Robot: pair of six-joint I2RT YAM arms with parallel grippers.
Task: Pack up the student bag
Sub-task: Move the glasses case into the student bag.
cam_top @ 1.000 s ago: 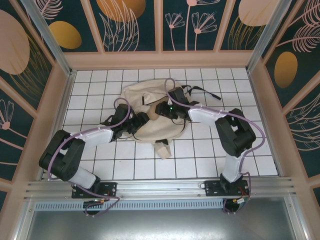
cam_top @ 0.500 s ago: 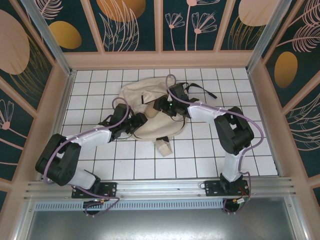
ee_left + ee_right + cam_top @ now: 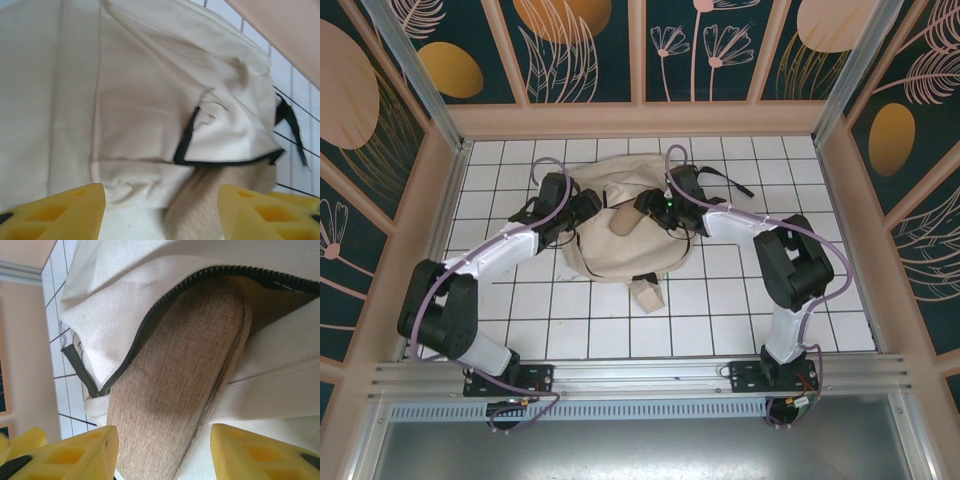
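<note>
Right claw (image 3: 164, 441) stands released, your view showing its yellow fingers (image 3: 75, 455) parted to either side of a brown woven piece (image 3: 180, 365) that sticks half out of the student bag (image 3: 125, 285) through its open dark zipper. Your left claw (image 3: 161, 200) is likewise released, grasping nothing, poised at the bag's cream cloth on its left side. You see the bag lying flat on the white tiled table (image 3: 720, 310), nearer the far wall, with black straps (image 3: 725, 182) at its far right and a small beige loop (image 3: 647, 293) at its near edge.
</note>
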